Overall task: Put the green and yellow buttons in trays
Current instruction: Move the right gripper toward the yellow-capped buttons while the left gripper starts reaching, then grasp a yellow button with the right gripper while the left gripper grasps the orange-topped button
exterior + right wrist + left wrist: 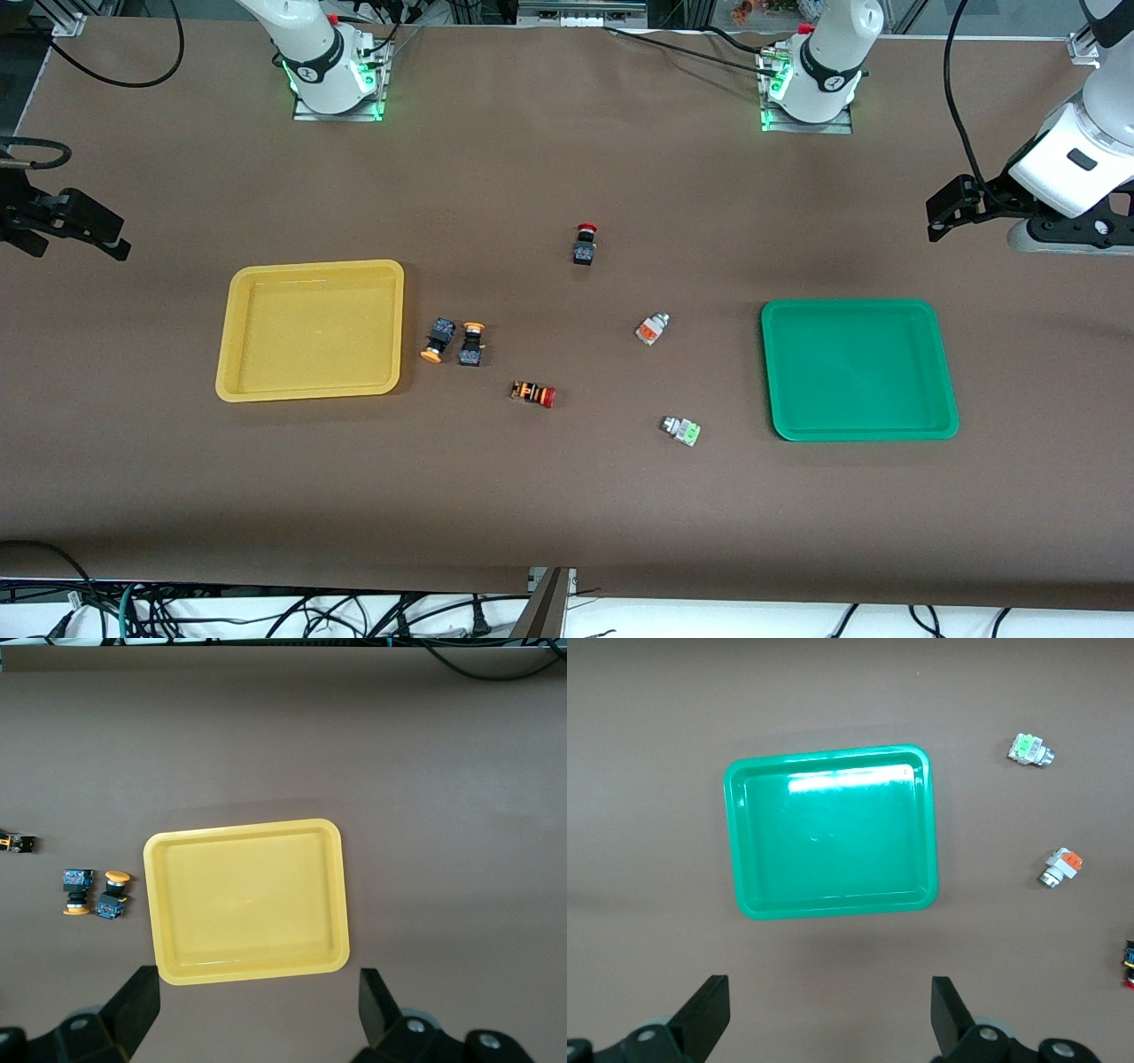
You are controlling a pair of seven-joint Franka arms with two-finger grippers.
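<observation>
Two black-bodied buttons with yellow-orange caps (438, 341) (471, 344) lie side by side next to the yellow tray (310, 266); they also show in the right wrist view (76, 890) (112, 896). A silver-white button with an orange block (652, 329) (1060, 867) and one with a light-green block (680, 431) (1029, 750) lie toward the green tray (858, 310). My left gripper (937, 220) (830, 1010) is open and empty, up over the table at the left arm's end. My right gripper (111, 237) (261, 1005) is open and empty, up over the right arm's end.
A black switch with a red cap (584, 244) stands mid-table, nearer the robots' bases. An orange-striped switch with a red cap (533, 393) lies nearer the front camera than the yellow-capped pair. Both trays (833, 904) (248, 967) hold nothing.
</observation>
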